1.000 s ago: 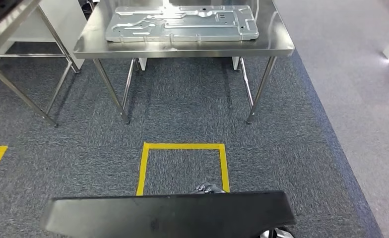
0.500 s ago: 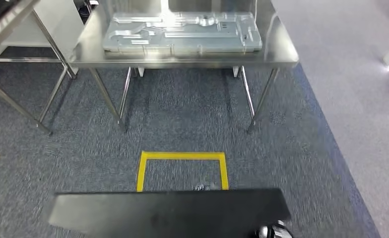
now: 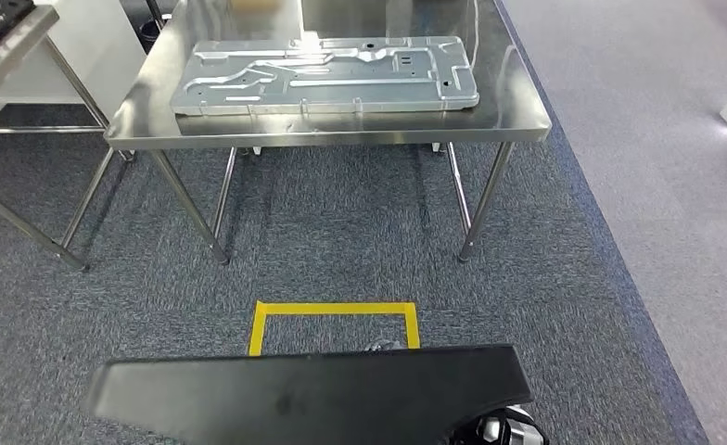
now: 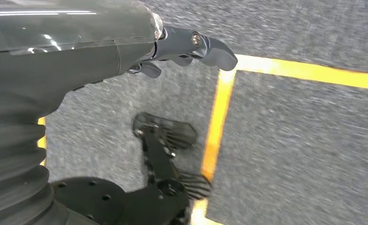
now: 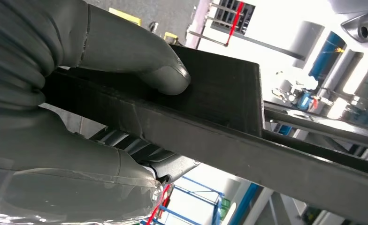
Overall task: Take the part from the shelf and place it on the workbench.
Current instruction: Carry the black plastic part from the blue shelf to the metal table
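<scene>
Steel workbench [image 3: 517,111] bearing metal panel [image 3: 327,74], yellow floor square [image 3: 332,311] between.

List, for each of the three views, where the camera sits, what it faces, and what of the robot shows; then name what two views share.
Head view: high on the body, looking forward and down at the steel workbench, the metal panel on it, and the black part carried below.
Left wrist view: behind the left hand, facing carpet and yellow floor tape.
Right wrist view: behind the right hand, whose thumb presses the black part.
Shared: head and right wrist views both show the black part; head and left wrist both show the tape.
</scene>
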